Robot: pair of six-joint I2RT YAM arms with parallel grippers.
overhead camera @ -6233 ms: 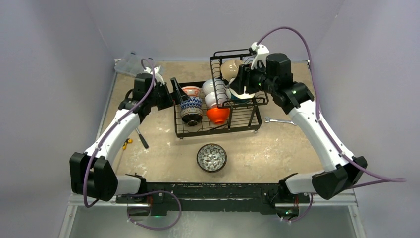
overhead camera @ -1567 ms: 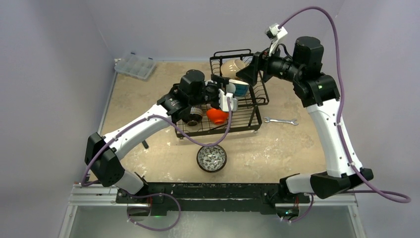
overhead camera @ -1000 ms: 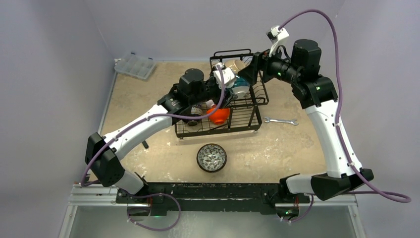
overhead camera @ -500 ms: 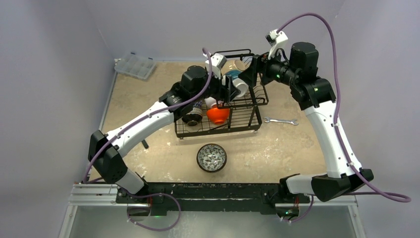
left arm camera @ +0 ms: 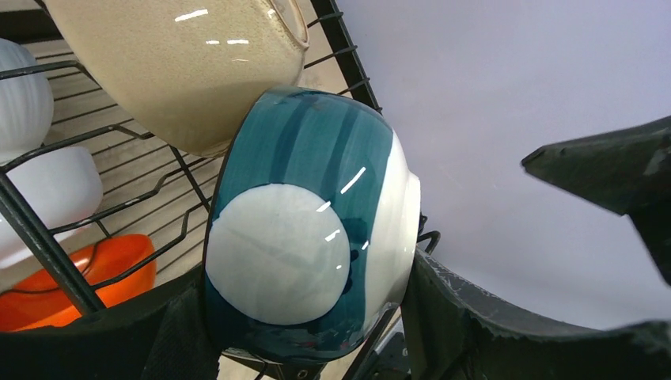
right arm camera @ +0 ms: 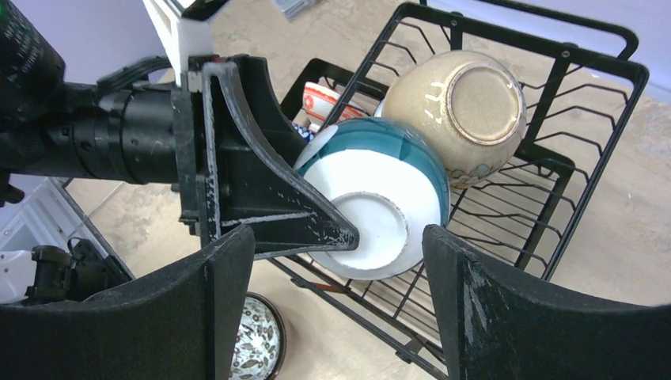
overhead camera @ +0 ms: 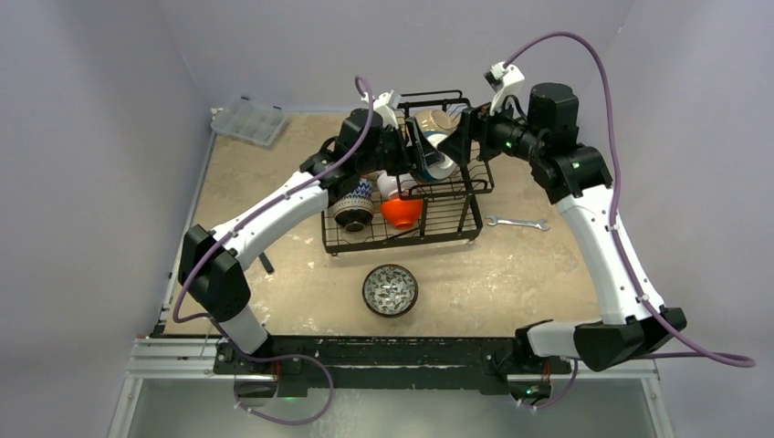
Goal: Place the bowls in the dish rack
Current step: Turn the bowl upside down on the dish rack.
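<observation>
The teal bowl (overhead camera: 436, 160) lies on its side in the raised basket of the black dish rack (overhead camera: 438, 230), leaning on a tan bowl (overhead camera: 429, 121). My left gripper (overhead camera: 422, 155) is shut on the teal bowl (left arm camera: 308, 237), one finger on each side of it. In the right wrist view one left finger (right arm camera: 269, 198) crosses the teal bowl (right arm camera: 396, 146) up to its white foot. My right gripper (overhead camera: 461, 135) is open and empty, hovering just right of that bowl. Orange (overhead camera: 400, 212), blue-patterned (overhead camera: 351, 203) and white (overhead camera: 388, 185) bowls stand in the rack's base.
A leaf-patterned bowl (overhead camera: 390, 289) sits on the table in front of the rack. A wrench (overhead camera: 516, 222) lies to the rack's right. A clear compartment box (overhead camera: 248, 119) is at the back left. A red floral bowl (right arm camera: 324, 101) shows behind the left gripper.
My left gripper rose from the rack's base up to the basket and closed around the teal bowl. My right gripper shifted slightly right and higher, staying open.
</observation>
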